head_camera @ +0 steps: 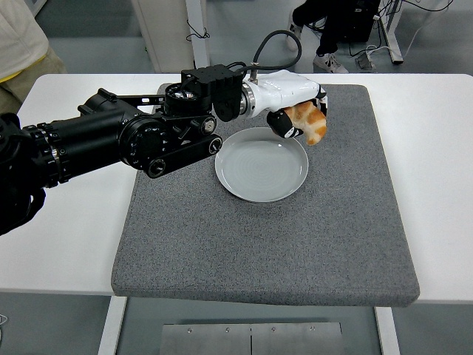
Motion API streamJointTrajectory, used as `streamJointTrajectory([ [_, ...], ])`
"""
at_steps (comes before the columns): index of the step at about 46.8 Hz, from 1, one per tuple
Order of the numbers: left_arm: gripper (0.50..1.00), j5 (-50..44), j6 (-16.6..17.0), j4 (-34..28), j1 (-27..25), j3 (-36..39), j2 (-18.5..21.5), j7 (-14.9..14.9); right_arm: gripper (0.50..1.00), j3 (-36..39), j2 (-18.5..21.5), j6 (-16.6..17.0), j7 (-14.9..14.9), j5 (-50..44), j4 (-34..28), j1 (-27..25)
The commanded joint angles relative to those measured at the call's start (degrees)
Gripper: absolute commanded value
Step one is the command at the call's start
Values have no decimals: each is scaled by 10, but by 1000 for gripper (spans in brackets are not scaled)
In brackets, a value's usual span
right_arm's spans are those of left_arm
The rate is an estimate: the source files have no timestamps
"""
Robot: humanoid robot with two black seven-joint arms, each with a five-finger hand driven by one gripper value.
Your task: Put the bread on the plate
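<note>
My left hand point(299, 118) is curled around a golden-brown piece of bread point(310, 123), whose lower end pokes out below the fingers. The hand hovers just over the far right rim of the grey plate point(261, 166), which sits near the middle of the dark grey mat point(266, 244). The plate holds nothing. My black left arm point(126, 140) reaches in from the left edge across the mat's far left corner. The right arm does not show.
The mat lies on a white table point(66, 222). A person in light clothing point(18, 37) stands at the top left, and another person's legs and shoes point(325, 44) show beyond the table's far edge, among cables on the floor.
</note>
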Motion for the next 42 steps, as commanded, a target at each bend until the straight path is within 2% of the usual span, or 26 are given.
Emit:
streamJointTrajectory([
  [1,500,13,4,1,19,0,0,0,1000,0,0,0,0,0,0,0],
  [18,500,16,8,13,60,1,0,0,1000,0,0,0,0,0,0,0],
  [28,500,15,23,12,79,36,0,0,1000,0,0,0,0,0,0,0],
  [42,500,15,25,12,88,36,0,1,1000,0,0,0,0,0,0,0],
])
